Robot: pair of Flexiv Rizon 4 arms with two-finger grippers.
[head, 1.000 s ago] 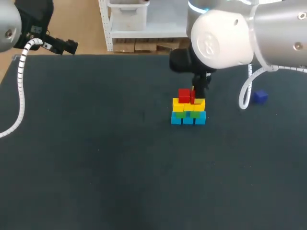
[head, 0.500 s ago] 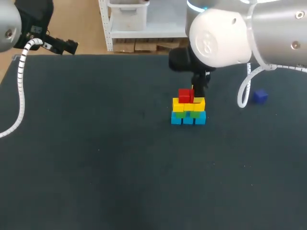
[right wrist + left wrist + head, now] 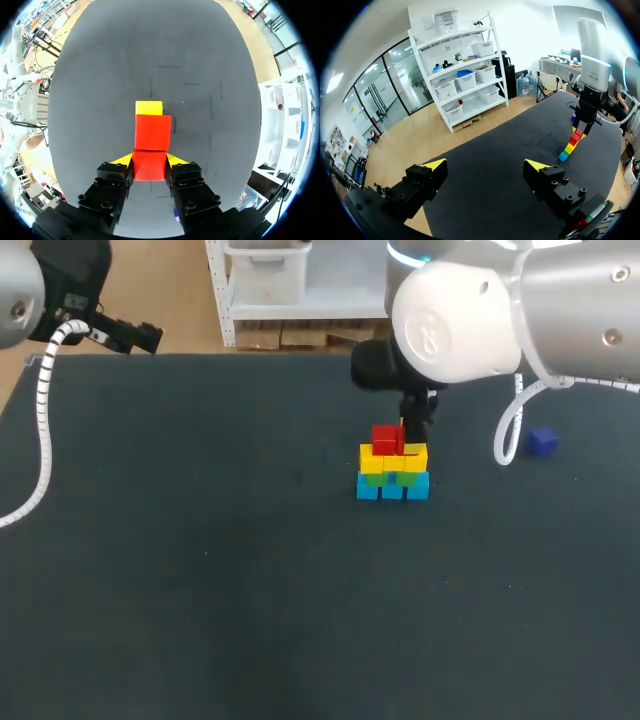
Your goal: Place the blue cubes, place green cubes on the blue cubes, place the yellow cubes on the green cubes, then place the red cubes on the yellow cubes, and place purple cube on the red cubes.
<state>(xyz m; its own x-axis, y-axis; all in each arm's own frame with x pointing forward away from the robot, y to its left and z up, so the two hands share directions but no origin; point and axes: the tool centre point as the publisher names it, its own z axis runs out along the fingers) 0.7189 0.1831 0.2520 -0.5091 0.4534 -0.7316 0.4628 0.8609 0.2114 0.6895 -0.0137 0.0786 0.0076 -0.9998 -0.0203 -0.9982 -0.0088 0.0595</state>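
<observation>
Tabletop point(image 3: 200, 590): cube stack point(image 3: 392, 472) near middle, well apart from every edge, same as second ago.
Right arm point(image 3: 470, 310) holds still.
Left pincer point(image 3: 486, 164) wide open, holds nothing, over far left corner.
Right pincer point(image 3: 149, 162) squeezes red cube point(image 3: 149, 167) atop stack, just beside second red cube point(image 3: 152, 132).
Purple cube point(image 3: 542, 442) alone, off to stack's right.

No words or numbers can be read anywhere. The big white round joint of the right arm point(image 3: 455, 315) has a faint grey mark on it, but it is too unclear to read. The stack of small coloured cubes point(image 3: 392, 465) on the dark table shows only plain sides.
</observation>
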